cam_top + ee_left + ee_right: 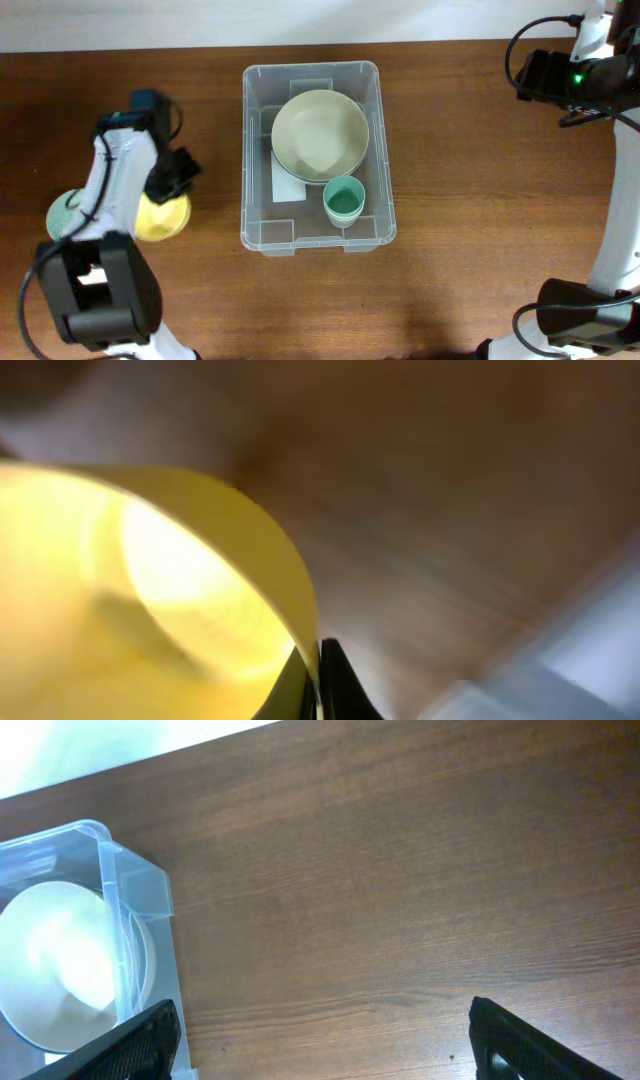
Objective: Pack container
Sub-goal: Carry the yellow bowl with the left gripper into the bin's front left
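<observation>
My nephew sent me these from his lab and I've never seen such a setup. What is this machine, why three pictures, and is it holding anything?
These are two robot arms at a wooden table, each ending in a two-finger gripper. One picture looks down from above; the other two come from small cameras on each wrist. In the middle stands a clear plastic container with a pale bowl and a green cup inside. The left gripper is shut on the rim of a yellow bowl, beside a light green dish that its arm partly hides. The right gripper hangs open over bare table and holds nothing.
</observation>
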